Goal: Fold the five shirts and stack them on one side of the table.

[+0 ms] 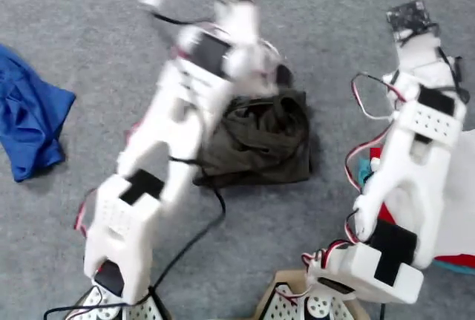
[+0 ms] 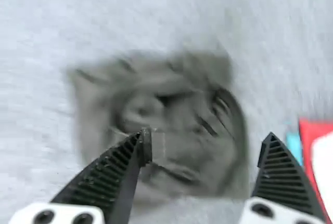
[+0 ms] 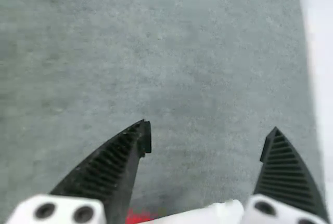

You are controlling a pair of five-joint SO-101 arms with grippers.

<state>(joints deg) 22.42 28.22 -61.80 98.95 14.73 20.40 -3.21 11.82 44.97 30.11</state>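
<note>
Looking over the grey felt-covered table (image 1: 334, 38), I'd judge we're approx. halfway — dark olive cloth shirt (image 1: 260, 138) lying crumpled mid-table, not yet stacked; crumpled blue cloth shirt (image 1: 30, 116) at the left edge, unfolded; red, teal and white pile (image 1: 454, 260) at the right edge under the right arm (image 1: 415, 157). Left gripper (image 2: 206, 135) hangs above the olive shirt, jaws spread, empty — right gripper (image 3: 209, 128) over bare felt, jaws spread too.
</note>
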